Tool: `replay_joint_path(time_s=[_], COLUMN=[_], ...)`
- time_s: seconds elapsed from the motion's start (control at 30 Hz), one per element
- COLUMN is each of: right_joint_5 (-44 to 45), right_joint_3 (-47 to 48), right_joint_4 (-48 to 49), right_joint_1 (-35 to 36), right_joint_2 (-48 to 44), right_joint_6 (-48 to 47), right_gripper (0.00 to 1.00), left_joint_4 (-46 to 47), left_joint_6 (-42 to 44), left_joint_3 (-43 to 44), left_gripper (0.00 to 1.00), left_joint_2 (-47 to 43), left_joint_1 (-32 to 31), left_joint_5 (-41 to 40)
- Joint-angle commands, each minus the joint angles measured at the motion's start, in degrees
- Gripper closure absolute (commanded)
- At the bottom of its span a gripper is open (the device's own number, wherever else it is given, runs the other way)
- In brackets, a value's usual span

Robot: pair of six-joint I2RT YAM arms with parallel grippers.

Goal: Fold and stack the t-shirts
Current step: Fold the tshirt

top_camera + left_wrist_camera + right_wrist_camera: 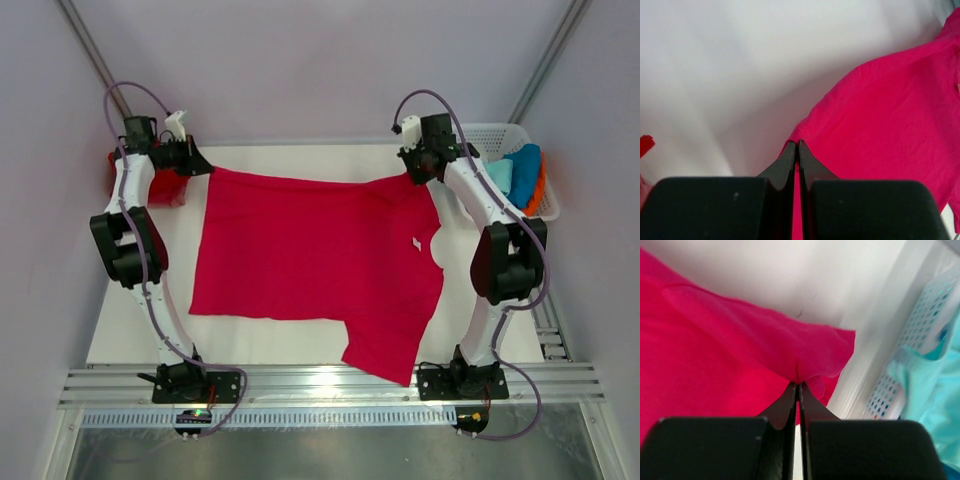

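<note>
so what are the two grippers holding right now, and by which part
Both hold the crimson-pink t-shirt along its far edge: the left gripper is shut on the far hem corner, the right gripper on the far sleeve.

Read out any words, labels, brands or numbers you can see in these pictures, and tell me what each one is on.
No text can be read in any view.
White neck label on the crimson t-shirt: too small to read.
White lattice basket: no print shows on it.
</note>
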Motion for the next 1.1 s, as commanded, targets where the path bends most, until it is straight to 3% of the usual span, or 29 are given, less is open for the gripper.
replay_joint_path(time_s=[0.0,0.23,0.37,0.7,1.07], right_joint_5=[-3.2,-8.2,-10.6,-15.0,-11.8], right_joint_3=[-4.6,-18.6,-22.0,-23.8,-24.3], right_joint_4=[-3.7,-7.6,-10.2,-16.9,-20.6], right_joint_1=[-0.1,-0.1,-0.1,-0.2,-0.1], right_joint_2=[-7.3,-15.9,-17.3,-16.8,-15.7], right_joint_6=[-1.0,-3.3,-4.9,-7.6,-10.1], right_gripper=[0.97,0.97,0.97,0.97,0.97], left_joint_4=[-4.9,-16.3,-21.4,-32.4,-34.2], left_joint_6=[4.9,14.0,19.4,25.5,24.5], left_joint_3=[-3.2,-11.2,-14.2,-15.7,-17.7], left_gripper=[1.00,1.00,1.00,1.00,1.00], left_joint_2=[-6.0,-10.7,-11.8,-12.2,-18.9], left_joint_1=[0.0,0.0,0.0,1.9,2.4], left_joint_5=[0.6,2.4,2.4,4.5,-4.8])
